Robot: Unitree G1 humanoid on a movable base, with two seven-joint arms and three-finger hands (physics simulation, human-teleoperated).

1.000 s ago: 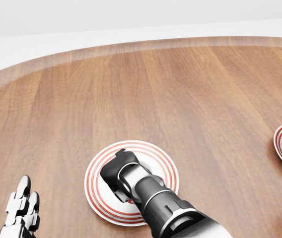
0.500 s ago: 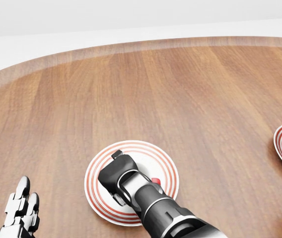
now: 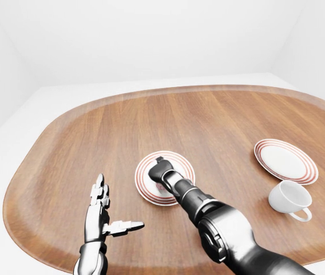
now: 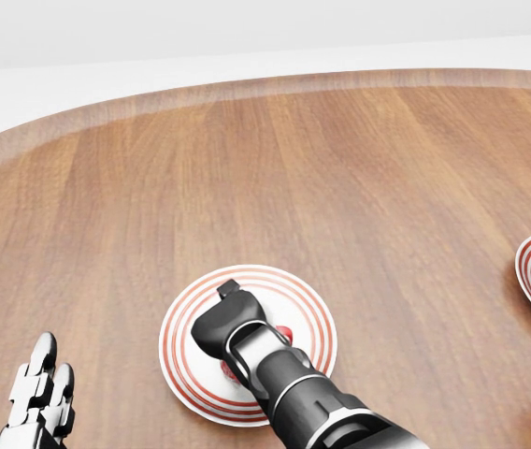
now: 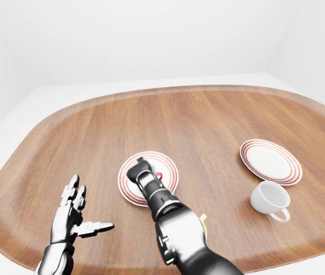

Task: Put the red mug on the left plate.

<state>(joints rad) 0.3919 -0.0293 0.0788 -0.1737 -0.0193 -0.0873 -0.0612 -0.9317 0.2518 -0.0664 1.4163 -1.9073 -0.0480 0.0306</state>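
The red mug (image 4: pixel 285 333) is seen only as small red patches beside the right robot hand (image 4: pixel 228 329), over the left plate (image 4: pixel 303 304); most of it is hidden by the dark hand and wrist, so whether it rests on the plate or is lifted clear cannot be told. The right robot hand is laid over the middle of that plate, and whether its fingers are closed round the mug cannot be told from any view. The left plate, white with red rings, lies flat on the wooden surface (image 3: pixel 208 120), near the middle of the left-eye view. The left robot hand (image 3: pixel 102 215) is held above the surface to the lower left of the plate, well apart from it, with its fingers spread apart and its thumb stretched out sideways, nothing being held in it. At the right of the left-eye view a second red-ringed plate (image 3: pixel 284 160) lies on the surface, and just below it a white cup (image 3: pixel 290 197) stands upright with its handle turned toward the bottom edge.
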